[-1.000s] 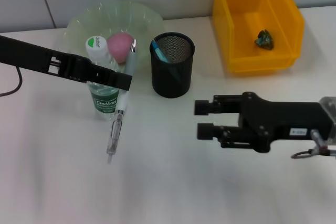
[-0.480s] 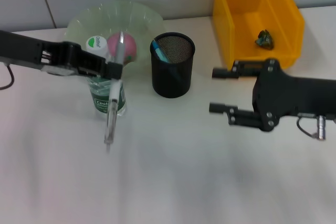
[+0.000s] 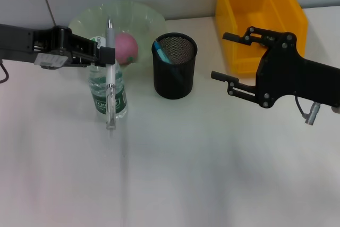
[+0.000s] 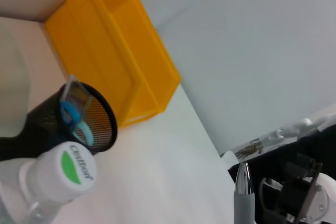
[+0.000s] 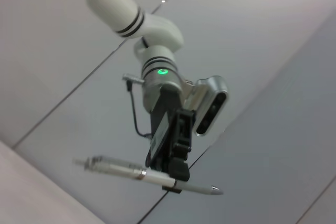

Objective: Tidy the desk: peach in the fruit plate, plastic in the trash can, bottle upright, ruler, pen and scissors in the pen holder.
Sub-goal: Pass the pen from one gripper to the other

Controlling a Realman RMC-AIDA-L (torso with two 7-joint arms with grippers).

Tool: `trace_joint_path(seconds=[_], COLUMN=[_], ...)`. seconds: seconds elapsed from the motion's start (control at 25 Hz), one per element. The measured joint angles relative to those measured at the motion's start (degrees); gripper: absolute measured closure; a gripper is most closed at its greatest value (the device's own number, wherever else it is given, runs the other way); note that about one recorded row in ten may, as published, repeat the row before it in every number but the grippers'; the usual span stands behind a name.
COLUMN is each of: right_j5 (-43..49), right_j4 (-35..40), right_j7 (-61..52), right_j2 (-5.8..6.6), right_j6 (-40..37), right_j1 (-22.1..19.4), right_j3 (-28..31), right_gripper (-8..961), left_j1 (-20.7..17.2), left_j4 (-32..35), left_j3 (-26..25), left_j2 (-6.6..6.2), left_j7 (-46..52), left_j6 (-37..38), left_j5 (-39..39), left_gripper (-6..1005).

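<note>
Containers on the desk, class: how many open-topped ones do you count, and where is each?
3. The plate at the back left, the pen holder in the middle, and the yellow bin at the back right. None seem hidden.

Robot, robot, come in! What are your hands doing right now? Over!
Left gripper shut on clear plastic pen, lifted upright. Right gripper open, empty, beside yellow bin. Green-labelled water bottle stands behind pen, beside black mesh pen holder.

bottle (image 3: 109,97) partly hidden behind pen (image 3: 110,75); yellow bin (image 3: 260,19) cut off by the head view's top edge.
</note>
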State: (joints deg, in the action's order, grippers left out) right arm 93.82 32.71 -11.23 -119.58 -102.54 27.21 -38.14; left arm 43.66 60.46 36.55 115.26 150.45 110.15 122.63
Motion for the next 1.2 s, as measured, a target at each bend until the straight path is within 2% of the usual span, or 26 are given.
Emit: trace_joint_path(seconds=[0.32, 0.64, 0.88, 1.2], right_j5=[0.43, 0.07, -3.16, -4.81], right_j4=[-2.04, -3.04, -8.03, -9.86], right_j7=[7.16, 19.51, 31.19, 37.37], right_j2=[0.64, 0.74, 1.14, 1.16], right_j6=[0.64, 1.83, 1.95, 2.1], right_j1=[2.74, 4.59, 5.96, 7.04], right_j3=[-0.3, -5.15, -8.35, -11.09], right_gripper=[388, 387, 387, 387], left_j1=[0.2, 0.32, 0.13, 0.99], left_j4=[-1.25, -2.8, -2.82, -3.02], left_j3=[0.15, 0.09, 0.02, 0.43], left_j2=[-0.29, -0.92, -0.97, -1.01], left_j7=[1.02, 3.43, 3.51, 3.97], left_j6=[0.49, 0.94, 1.01, 1.47], left_j5=[-0.64, -1.95, -2.41, -2.59], left_gripper=[860, 859, 859, 859])
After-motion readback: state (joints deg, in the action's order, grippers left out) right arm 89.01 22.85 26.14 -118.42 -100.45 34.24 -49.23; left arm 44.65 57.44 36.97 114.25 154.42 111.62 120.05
